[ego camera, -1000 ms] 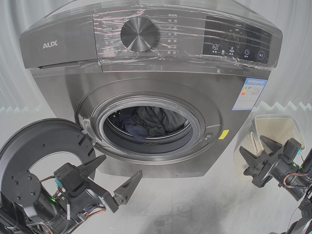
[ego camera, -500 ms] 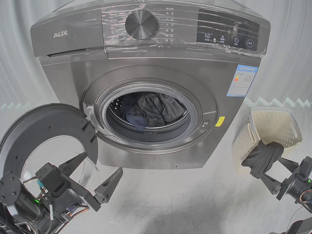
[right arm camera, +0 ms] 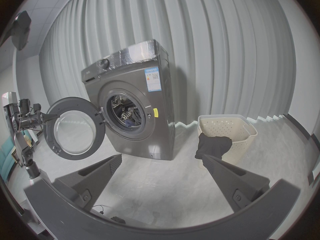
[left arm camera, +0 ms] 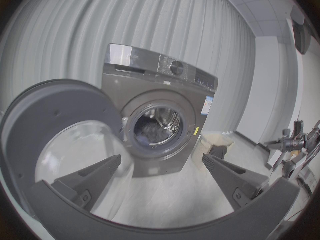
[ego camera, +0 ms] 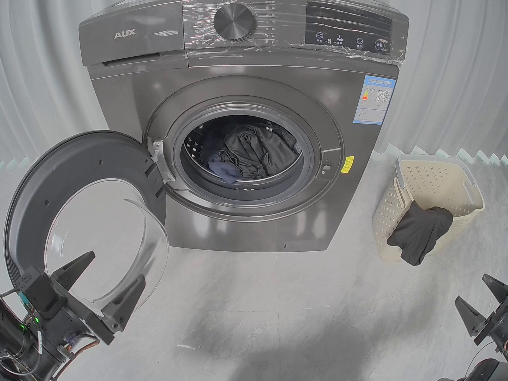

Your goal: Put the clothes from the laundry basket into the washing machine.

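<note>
The grey washing machine [ego camera: 132,96] stands with its round door [ego camera: 79,186] swung open to the left. Dark clothes [ego camera: 254,149] lie in the drum. To its right on the floor is the cream laundry basket [ego camera: 402,160], with a dark garment [ego camera: 418,231] draped over its front rim. My left gripper [ego camera: 116,268] is open and holds nothing, low in front of the door. My right gripper [ego camera: 471,289] is open too, below the basket and apart from it. In the wrist views the left gripper [left arm camera: 160,156] and right gripper [right arm camera: 161,157] have spread fingers, with the basket [right arm camera: 230,125] and garment [right arm camera: 213,145] beyond.
Pale curtains hang behind the machine. The open door [left arm camera: 50,110] stands close in front of the left gripper. Bare grey floor lies between the machine, the basket and both arms.
The whole head view has pulled back from the machine. The right gripper, earlier right in front of the basket, now sits apart from it. The draped garment shows in full.
</note>
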Robot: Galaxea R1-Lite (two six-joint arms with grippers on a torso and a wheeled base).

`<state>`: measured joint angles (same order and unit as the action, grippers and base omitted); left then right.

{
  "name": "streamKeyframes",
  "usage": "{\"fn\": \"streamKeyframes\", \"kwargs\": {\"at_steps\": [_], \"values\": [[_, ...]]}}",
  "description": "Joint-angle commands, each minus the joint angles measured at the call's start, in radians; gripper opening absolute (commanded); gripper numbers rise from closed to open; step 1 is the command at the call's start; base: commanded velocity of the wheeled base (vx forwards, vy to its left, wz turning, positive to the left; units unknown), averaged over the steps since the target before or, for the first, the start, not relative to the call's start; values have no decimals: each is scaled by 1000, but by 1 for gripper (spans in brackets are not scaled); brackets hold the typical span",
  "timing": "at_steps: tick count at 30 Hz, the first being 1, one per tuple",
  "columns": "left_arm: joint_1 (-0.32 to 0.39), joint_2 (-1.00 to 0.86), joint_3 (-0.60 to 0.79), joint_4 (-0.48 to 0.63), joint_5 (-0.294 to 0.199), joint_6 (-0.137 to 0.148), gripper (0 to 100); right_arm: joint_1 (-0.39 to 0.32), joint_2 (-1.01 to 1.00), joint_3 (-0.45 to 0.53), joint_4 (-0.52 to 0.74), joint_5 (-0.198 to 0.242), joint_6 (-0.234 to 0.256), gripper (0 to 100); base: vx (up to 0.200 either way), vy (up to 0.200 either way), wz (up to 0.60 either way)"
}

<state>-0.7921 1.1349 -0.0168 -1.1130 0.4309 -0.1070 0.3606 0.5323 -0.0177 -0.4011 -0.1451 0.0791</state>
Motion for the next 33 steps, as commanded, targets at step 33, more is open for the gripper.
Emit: {"fn": "streamKeyframes", "kwargs": {"at_steps": [33], "values": [[711,-1028,17,987,-176,-20,100,-195,-434,16,347,-90,11,100,-18,-85,0]]}}
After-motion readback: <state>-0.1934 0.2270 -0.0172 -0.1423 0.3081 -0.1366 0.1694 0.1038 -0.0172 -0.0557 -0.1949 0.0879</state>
